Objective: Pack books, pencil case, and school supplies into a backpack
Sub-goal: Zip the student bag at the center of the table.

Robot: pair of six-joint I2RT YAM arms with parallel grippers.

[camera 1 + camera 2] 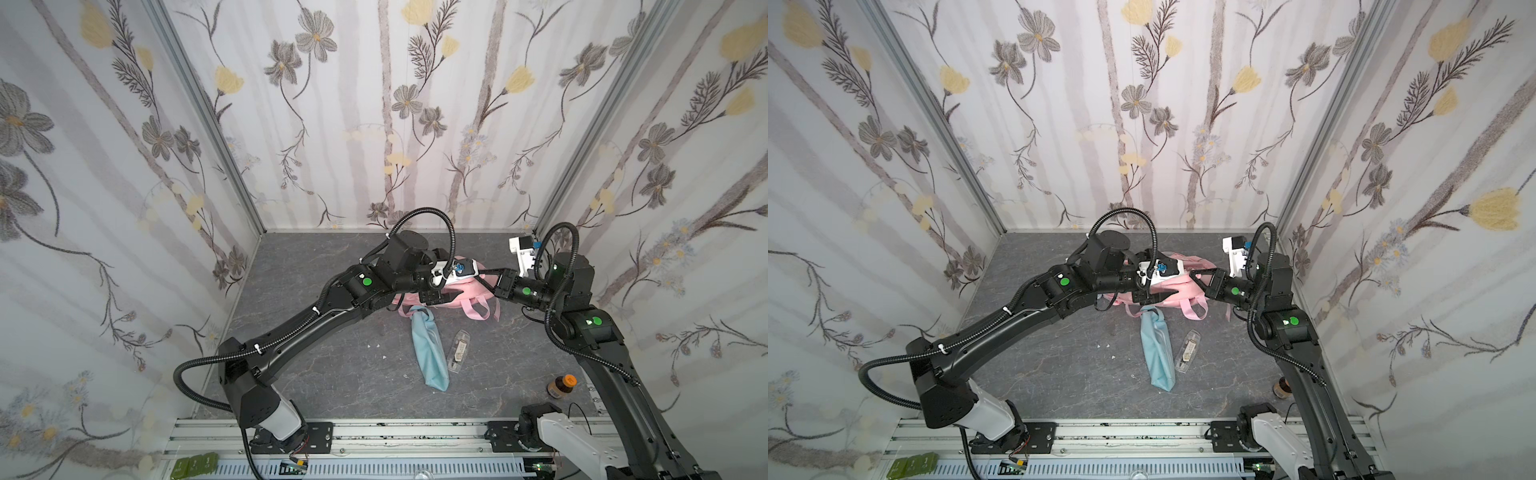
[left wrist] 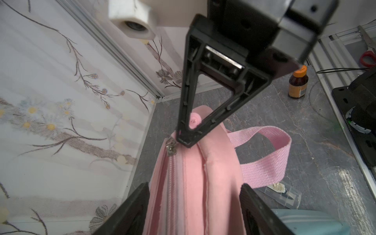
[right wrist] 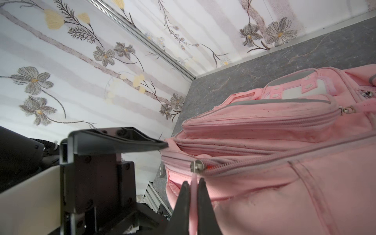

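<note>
Step in hand, by my judgement: unzipping the backpack (image 1: 465, 291), which lies mid-frame in both top views. The right gripper (image 3: 193, 183) pinches the zipper pull (image 3: 194, 176); the left gripper (image 2: 194, 185), fingers spread, straddles the bag's top edge. The next move calls for a steady pull along the zip. Count: one backpack, one pencil case (image 1: 428, 353) and one clear case (image 1: 457, 351) below it; no books visible.

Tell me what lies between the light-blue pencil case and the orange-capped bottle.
In a top view, the small clear case lies beside the pencil case, toward the bottle; beyond it the tabletop is bare.
</note>
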